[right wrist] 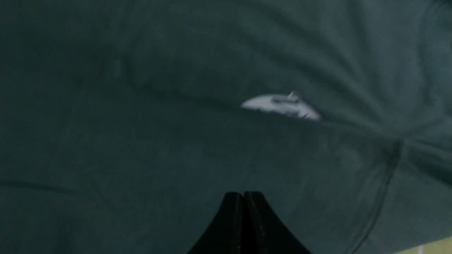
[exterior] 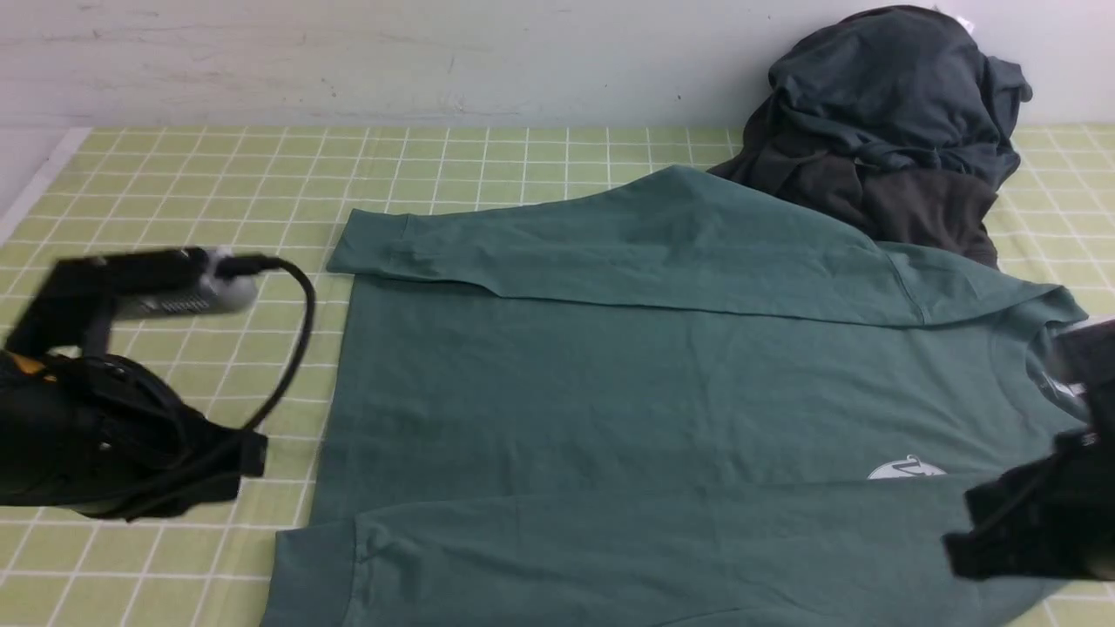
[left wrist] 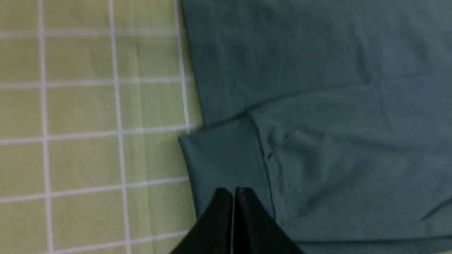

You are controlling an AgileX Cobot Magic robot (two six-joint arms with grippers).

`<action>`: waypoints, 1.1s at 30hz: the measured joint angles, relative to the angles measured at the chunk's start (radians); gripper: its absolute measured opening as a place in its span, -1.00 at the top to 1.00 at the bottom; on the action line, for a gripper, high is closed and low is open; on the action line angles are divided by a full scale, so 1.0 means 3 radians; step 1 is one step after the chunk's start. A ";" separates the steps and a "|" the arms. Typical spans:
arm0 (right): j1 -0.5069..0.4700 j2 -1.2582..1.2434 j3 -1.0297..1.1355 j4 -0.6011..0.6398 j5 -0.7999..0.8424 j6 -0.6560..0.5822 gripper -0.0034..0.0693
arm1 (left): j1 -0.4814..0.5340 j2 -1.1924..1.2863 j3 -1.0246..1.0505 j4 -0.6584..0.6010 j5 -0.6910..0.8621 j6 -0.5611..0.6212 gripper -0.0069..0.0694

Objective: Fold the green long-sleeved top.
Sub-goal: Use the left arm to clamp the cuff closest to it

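Lying flat with both sleeves folded across its body, the green long-sleeved top [exterior: 653, 374] covers much of the checked cloth [exterior: 218, 174]; left gripper [left wrist: 233, 192] over the near cuff [left wrist: 222, 158], right gripper [right wrist: 243, 195] by the white logo [right wrist: 280, 106], both pinched together on nothing; dark clothes [exterior: 888, 122] heaped behind it

You're looking at a teal-green long-sleeved top [exterior: 627, 383] bearing a white chest logo [exterior: 906, 470], lying on a yellow-green tablecloth [exterior: 218, 174] gridded in white, beside slate-grey and charcoal garments [exterior: 888, 113].
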 joint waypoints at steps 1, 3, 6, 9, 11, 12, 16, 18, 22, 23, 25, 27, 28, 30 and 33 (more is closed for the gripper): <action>0.0109 0.0110 -0.0026 0.0054 -0.0007 -0.0078 0.94 | 0.0000 0.0145 0.0000 -0.0017 0.0009 0.0016 0.81; 0.0296 0.0278 -0.0115 0.0183 -0.0028 -0.0224 0.94 | 0.0000 0.0499 0.0000 -0.0045 -0.0032 0.0045 0.74; 0.0456 0.0391 -0.0278 0.0356 0.0072 -0.0458 0.94 | 0.0000 0.0849 -0.0004 -0.0056 -0.0209 0.0059 0.56; 0.0493 0.0395 -0.0344 0.0459 0.0155 -0.0637 0.94 | 0.0000 0.1095 -0.0015 -0.0059 -0.0472 0.0063 0.33; 0.0493 0.0395 -0.0351 0.0512 0.0181 -0.0709 0.94 | -0.0013 0.1249 -0.0031 -0.0097 -0.0642 0.0063 0.16; 0.0497 0.0395 -0.0351 0.0516 0.0189 -0.0713 0.94 | -0.0018 0.1264 -0.0039 -0.0127 -0.0691 0.0065 0.11; 0.0497 0.0395 -0.0355 0.0536 0.0200 -0.0730 0.94 | -0.0097 0.1328 -0.0088 -0.0161 -0.0717 0.0095 0.07; 0.0497 0.0395 -0.0355 0.0536 0.0200 -0.0734 0.94 | -0.0127 0.1338 -0.0101 -0.0143 -0.0722 0.0114 0.12; 0.0497 0.0395 -0.0355 0.0536 0.0200 -0.0736 0.94 | -0.0258 0.1359 -0.0169 -0.0146 -0.0753 0.0191 0.61; 0.0497 0.0395 -0.0355 0.0536 0.0197 -0.0736 0.94 | -0.0289 0.1362 -0.0190 -0.0168 -0.0730 0.0200 0.69; 0.0497 0.0395 -0.0355 0.0536 0.0197 -0.0736 0.94 | -0.0326 0.1348 -0.0240 -0.0195 -0.0641 0.0214 0.76; 0.0497 0.0395 -0.0355 0.0538 0.0197 -0.0736 0.94 | -0.0333 0.1307 -0.0313 -0.0206 -0.0540 0.0214 0.78; 0.0497 0.0395 -0.0355 0.0538 0.0197 -0.0739 0.94 | -0.0333 0.1272 -0.0364 -0.0201 -0.0492 0.0214 0.78; 0.0497 0.0395 -0.0355 0.0538 0.0193 -0.0740 0.94 | -0.0333 0.1187 -0.0476 -0.0177 -0.0392 0.0214 0.78; 0.0497 0.0395 -0.0355 0.0538 0.0193 -0.0743 0.94 | -0.0333 0.1058 -0.0703 -0.0144 -0.0230 0.0214 0.78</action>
